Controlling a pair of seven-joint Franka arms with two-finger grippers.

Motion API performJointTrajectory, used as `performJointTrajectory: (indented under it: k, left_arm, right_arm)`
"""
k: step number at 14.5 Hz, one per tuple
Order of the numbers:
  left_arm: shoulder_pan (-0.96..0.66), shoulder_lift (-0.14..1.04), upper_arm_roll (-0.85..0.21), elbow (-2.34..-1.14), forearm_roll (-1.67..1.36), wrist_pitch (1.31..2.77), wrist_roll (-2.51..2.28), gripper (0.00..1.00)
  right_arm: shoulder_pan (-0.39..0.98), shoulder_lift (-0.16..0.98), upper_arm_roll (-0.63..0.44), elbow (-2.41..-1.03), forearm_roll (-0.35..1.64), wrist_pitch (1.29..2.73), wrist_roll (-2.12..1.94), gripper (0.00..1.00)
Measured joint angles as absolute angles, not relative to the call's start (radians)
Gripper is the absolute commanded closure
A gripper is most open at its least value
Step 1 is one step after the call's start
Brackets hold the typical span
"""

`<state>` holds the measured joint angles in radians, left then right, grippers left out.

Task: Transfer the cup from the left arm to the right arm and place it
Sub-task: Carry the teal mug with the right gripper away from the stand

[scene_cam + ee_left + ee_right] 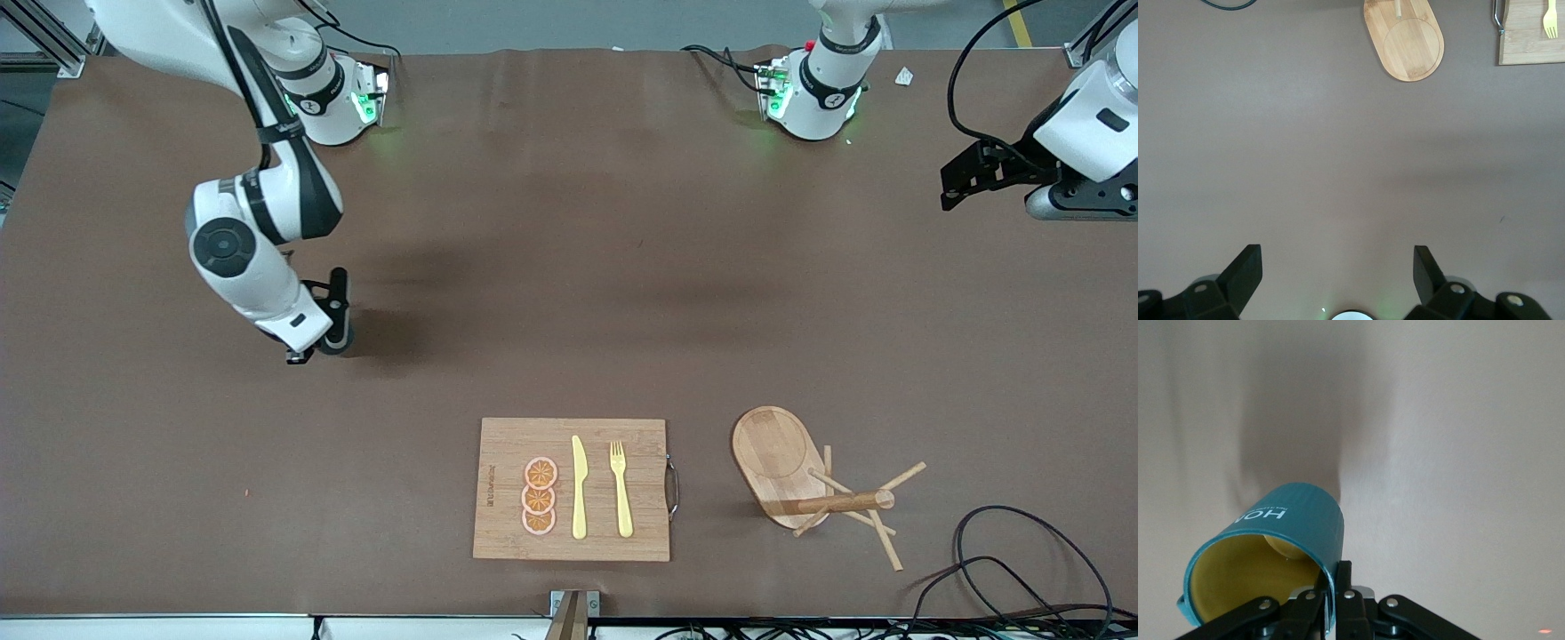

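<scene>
The cup (1291, 520) is a teal mug with a mustard-yellow inside. In the right wrist view it tilts on its side, its mouth toward the camera. My right gripper (1337, 572) is shut on the cup's rim, one finger inside and one outside. In the front view this gripper (333, 313) is low over the table toward the right arm's end, and the cup is mostly hidden under it. I cannot tell whether the cup touches the table. My left gripper (953, 185) is open and empty, high over the left arm's end; its fingers (1245, 270) stand wide apart.
A wooden cutting board (507, 542) with orange slices (540, 496), a yellow knife (579, 487) and a yellow fork (621, 489) lies near the front edge. A wooden peg stand (782, 462) stands upright beside it. Black cables (1022, 569) loop at the corner.
</scene>
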<state>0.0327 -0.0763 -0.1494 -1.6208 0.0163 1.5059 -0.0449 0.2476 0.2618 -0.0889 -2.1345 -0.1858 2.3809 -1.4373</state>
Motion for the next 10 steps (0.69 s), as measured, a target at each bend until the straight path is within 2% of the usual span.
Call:
performJointTrajectory:
  k: [5, 10]
  left_arm:
    - [0.034, -0.077, -0.149, -1.621, 0.016, 1.506, -0.045, 0.0]
    - [0.034, -0.077, -0.148, -1.621, 0.016, 1.506, -0.045, 0.0]
  right_arm:
    - [0.156, 0.303, -0.088, -2.132, -0.186, 2.4, -1.87, 1.0]
    - [0.103, 0.346, -0.083, -2.122, -0.187, 2.493, -2.269, 0.99]
